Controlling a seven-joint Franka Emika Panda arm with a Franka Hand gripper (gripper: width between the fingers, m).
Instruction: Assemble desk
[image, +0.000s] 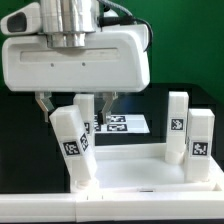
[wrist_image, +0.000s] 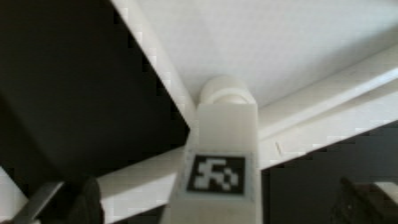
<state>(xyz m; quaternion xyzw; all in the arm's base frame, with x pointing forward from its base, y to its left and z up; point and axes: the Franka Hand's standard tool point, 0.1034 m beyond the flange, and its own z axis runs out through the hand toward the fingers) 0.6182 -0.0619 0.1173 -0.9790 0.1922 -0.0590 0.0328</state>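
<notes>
The tool (image: 75, 106) stands wide: its two dark fingers (image: 45, 103) hang well apart on either side of the top of a tilted leg (image: 72, 142), and neither finger clearly touches it. In the wrist view the tool (wrist_image: 210, 198) shows only as two blurred dark fingertips (wrist_image: 54, 200) cut off at the frame corners, with the leg (wrist_image: 217, 150) running between them.

The tool's bulky glossy white housing hides part of the scene behind.

The leg is a matt white plastic bar of square section with black-and-white square tags on at least two faces. It leans toward the exterior view's left. Its foot sits at the near corner of the desk panel (image: 135, 178). In the wrist view its far end looks rounded where it meets the panel (wrist_image: 267, 50), but blur hides whether it is seated in a socket.

The panel is flat, smooth and white, lying on the black tabletop (image: 20, 120); its front is in view.

Two more legs (image: 178, 125) stand upright at the exterior view's right of the panel, tags facing the camera.

Behind, the marker board (image: 122, 124) is partly hidden by one finger and a leg.
</notes>
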